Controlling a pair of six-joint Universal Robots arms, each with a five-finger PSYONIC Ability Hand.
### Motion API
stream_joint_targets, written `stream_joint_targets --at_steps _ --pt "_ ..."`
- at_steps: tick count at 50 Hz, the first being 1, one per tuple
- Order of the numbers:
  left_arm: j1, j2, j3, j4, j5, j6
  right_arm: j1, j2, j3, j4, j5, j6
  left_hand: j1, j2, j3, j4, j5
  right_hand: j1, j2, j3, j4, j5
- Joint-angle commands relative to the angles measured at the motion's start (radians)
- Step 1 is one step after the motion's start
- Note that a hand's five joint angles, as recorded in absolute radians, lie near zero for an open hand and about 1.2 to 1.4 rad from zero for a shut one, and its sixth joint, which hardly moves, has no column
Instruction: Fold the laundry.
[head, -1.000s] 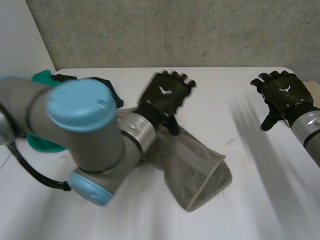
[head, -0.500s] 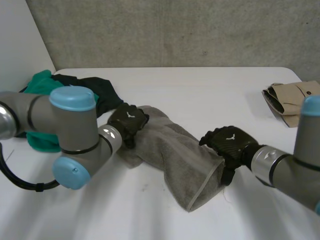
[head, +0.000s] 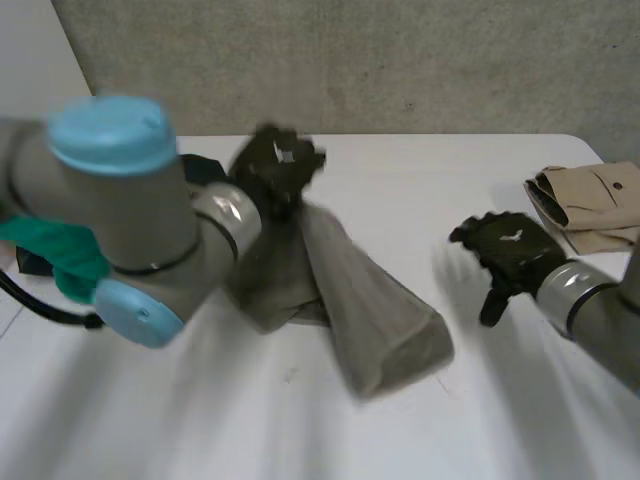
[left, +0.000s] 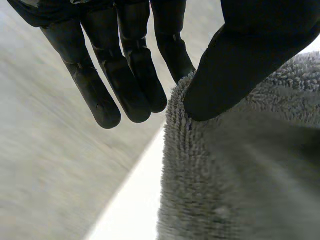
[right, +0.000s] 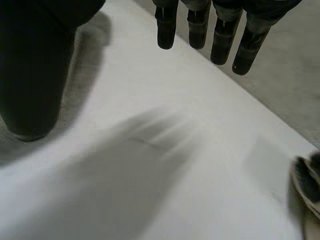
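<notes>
Head view: one grey towel (head: 370, 310) slopes up from the white table (head: 450, 170) to the left hand (head: 275, 165), which pinches its far edge between thumb and straight fingers; the right hand (head: 510, 245), fingers spread and empty, hovers over bare tabletop beside it. One folded beige garment (head: 595, 205) lies at the right edge, one green-and-dark clothes heap (head: 55, 250) at the left, a grey wall (head: 400, 60) behind.

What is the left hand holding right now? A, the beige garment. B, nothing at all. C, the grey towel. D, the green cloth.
C: the left hand pinches one edge of the towel against its thumb, and the rest of the towel drapes from it down onto the table.
</notes>
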Motion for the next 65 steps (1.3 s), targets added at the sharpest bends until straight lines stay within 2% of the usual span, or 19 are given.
stream_joint_targets --at_steps 1,5,9,12,16,20,22,28,35,38,39,41,45,48,54,57,62,65 --pt "0.003 0.173 0.064 0.027 -0.050 -0.073 -0.080 -0.006 -0.032 0.094 -0.069 0.163 0.270 0.203 0.210 0.199 0.239 -0.020 -0.041 -0.034 -0.056 -0.060" --pt "0.001 0.215 0.087 0.028 -0.065 -0.107 -0.114 0.035 -0.030 0.196 -0.190 0.238 0.270 0.203 0.210 0.199 0.239 -0.020 -0.041 -0.034 -0.056 -0.060" --pt "-0.017 0.236 0.094 0.028 -0.076 -0.118 -0.105 0.095 -0.026 0.195 -0.256 0.291 0.270 0.203 0.210 0.199 0.239 -0.020 -0.041 -0.034 -0.056 -0.060" --pt "-0.031 0.241 0.094 0.028 -0.077 -0.120 -0.072 0.122 -0.032 0.160 -0.261 0.351 0.270 0.203 0.210 0.199 0.239 -0.020 -0.041 -0.034 -0.056 -0.060" --pt "-0.045 0.242 0.094 0.028 -0.084 -0.121 0.027 0.160 -0.079 0.047 -0.251 0.523 0.270 0.203 0.210 0.199 0.239 -0.020 -0.041 -0.034 -0.056 -0.060" --pt "-0.057 0.244 0.094 0.028 -0.097 -0.121 0.102 0.247 -0.136 -0.065 -0.196 0.678 0.270 0.203 0.210 0.199 0.239 -0.020 -0.041 -0.034 -0.056 -0.060" --pt "-0.066 0.244 0.094 0.028 -0.102 -0.121 0.151 0.296 -0.180 -0.099 -0.140 0.736 0.270 0.203 0.210 0.199 0.239 -0.020 -0.041 -0.034 -0.056 -0.060" --pt "-0.082 0.247 0.094 0.028 -0.104 -0.123 0.306 0.439 -0.337 -0.115 0.006 0.759 0.270 0.203 0.210 0.199 0.239 -0.020 -0.041 -0.034 -0.056 -0.060" --pt "-0.089 0.296 0.092 0.028 -0.113 -0.133 0.339 0.557 -0.446 -0.115 0.107 0.750 0.270 0.203 0.210 0.199 0.239 0.012 -0.009 -0.002 -0.023 -0.027" --pt "-0.085 0.311 0.092 0.028 -0.119 -0.147 0.349 0.574 -0.469 -0.116 0.120 0.743 0.270 0.203 0.210 0.199 0.239 0.353 0.332 0.339 0.317 0.313" --pt "-0.083 0.313 0.092 0.028 -0.119 -0.150 0.353 0.577 -0.476 -0.116 0.121 0.732 0.270 0.203 0.210 0.199 0.239 0.749 0.728 0.735 0.714 0.710" --pt "-0.082 0.316 0.092 0.028 -0.119 -0.153 0.353 0.565 -0.475 -0.118 0.124 0.717 0.270 0.203 0.210 0.199 0.239 1.200 1.179 1.185 1.164 1.160" --pt "-0.080 0.319 0.092 0.028 -0.122 -0.155 0.340 0.484 -0.438 -0.135 0.124 0.707 0.270 0.203 0.210 0.199 0.239 1.202 1.181 1.187 1.166 1.162" --pt "-0.079 0.321 0.092 0.028 -0.142 -0.155 0.327 0.349 -0.392 -0.158 0.120 0.704 0.270 0.203 0.210 0.199 0.239 1.202 1.181 1.187 1.166 1.162" --pt "-0.080 0.325 0.078 0.028 -0.191 -0.159 0.160 0.153 -0.339 -0.144 0.088 0.691 0.270 0.203 0.210 0.199 0.239 1.202 1.181 1.187 1.166 1.162" --pt "-0.076 0.330 0.058 0.028 -0.202 -0.172 0.112 0.103 -0.328 -0.124 0.060 0.652 0.270 0.203 0.210 0.199 0.239 1.202 1.181 1.187 1.166 1.162" --pt "0.002 0.330 -0.063 0.033 -0.209 -0.247 -0.035 -0.109 -0.328 -0.050 0.019 0.417 0.270 0.203 0.210 0.199 0.239 1.202 1.181 1.187 1.166 1.162" --pt "0.044 0.315 -0.135 0.031 -0.209 -0.304 -0.075 -0.174 -0.354 -0.003 0.009 0.298 0.270 0.203 0.210 0.199 0.239 1.202 1.181 1.187 1.166 1.162"
